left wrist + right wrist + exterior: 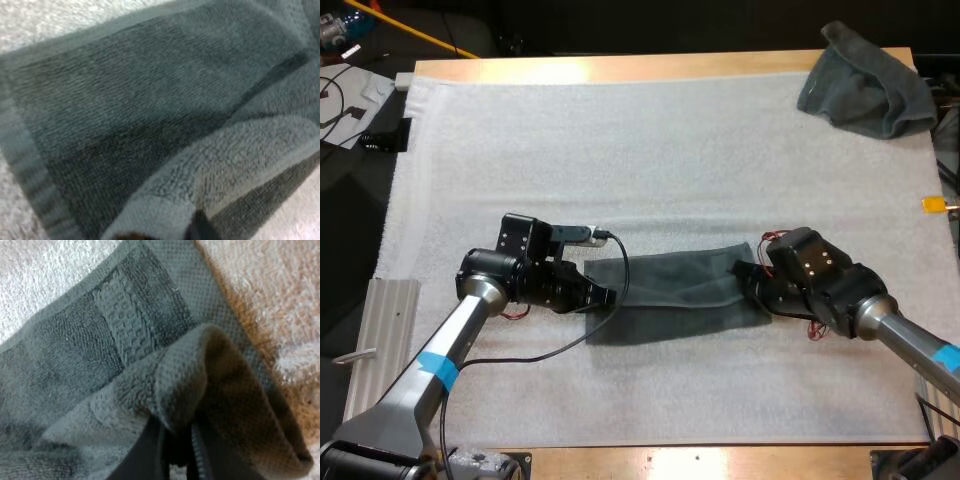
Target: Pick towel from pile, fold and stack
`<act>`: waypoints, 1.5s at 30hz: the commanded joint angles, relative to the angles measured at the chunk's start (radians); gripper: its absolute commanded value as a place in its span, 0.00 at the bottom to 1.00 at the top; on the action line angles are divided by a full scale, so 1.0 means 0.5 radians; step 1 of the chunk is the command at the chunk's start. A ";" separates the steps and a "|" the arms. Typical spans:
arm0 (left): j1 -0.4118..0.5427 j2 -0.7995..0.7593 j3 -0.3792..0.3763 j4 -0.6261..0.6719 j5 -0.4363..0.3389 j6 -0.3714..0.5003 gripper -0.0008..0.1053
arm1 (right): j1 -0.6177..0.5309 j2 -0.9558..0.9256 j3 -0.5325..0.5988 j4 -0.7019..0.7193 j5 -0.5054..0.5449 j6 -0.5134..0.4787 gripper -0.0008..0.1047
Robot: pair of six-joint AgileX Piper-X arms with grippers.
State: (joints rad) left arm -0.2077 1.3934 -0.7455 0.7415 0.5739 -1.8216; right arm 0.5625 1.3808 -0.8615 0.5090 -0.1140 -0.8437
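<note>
Your left gripper [603,296] pinches the left end of the towel [680,288], which lies partly folded on the mat [620,130] between your two arms. Your right gripper [744,276] is clamped on its right end, with cloth bunched between the fingers [142,457]. The pile [865,85] sits crumpled at the mat's far right corner

high: from behind, facing down | wrists: close over shared towel [680,288]
</note>
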 commanded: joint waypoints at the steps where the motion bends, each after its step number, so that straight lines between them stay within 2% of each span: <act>1: 0.016 -0.004 0.004 -0.037 -0.036 -0.005 0.01 | -0.008 0.024 -0.022 -0.034 0.014 0.005 0.01; 4: 0.002 0.005 -0.006 -0.044 -0.046 -0.003 0.03 | -0.008 0.011 -0.017 -0.038 0.000 -0.006 0.01; 6: 0.000 0.000 -0.004 -0.065 -0.066 -0.011 0.12 | -0.009 0.013 -0.015 -0.059 -0.009 0.001 0.07; 11: -0.004 -0.002 -0.002 -0.169 -0.074 -0.049 0.56 | -0.013 0.024 -0.011 -0.242 -0.068 0.002 0.47; 13: -0.003 0.000 -0.002 -0.218 -0.067 -0.063 0.62 | -0.016 0.030 -0.011 -0.331 -0.082 -0.018 0.54; 20: 0.005 -0.005 -0.088 -0.299 -0.002 -0.096 0.58 | -0.018 0.011 -0.013 -0.569 -0.125 -0.196 0.52; 26: 0.003 -0.127 -0.144 -0.179 0.000 -0.068 0.59 | -0.015 -0.103 -0.017 -0.434 -0.143 -0.463 0.52; 28: 0.003 -0.124 -0.165 -0.180 0.005 -0.061 0.58 | -0.010 -0.106 -0.021 -0.447 -0.116 -0.461 0.51; 36: 0.006 -0.509 -0.201 0.120 0.010 -0.006 0.59 | -0.005 -0.430 -0.021 0.076 -0.021 -0.816 0.51; 45: 0.007 -1.105 -0.198 0.540 0.008 -0.030 0.59 | -0.010 -0.805 -0.025 0.649 -0.019 -0.978 0.51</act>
State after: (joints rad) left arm -0.2054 0.9207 -0.8376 0.9398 0.5692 -1.8278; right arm 0.5609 1.0305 -0.8658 0.7238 -0.1207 -1.2995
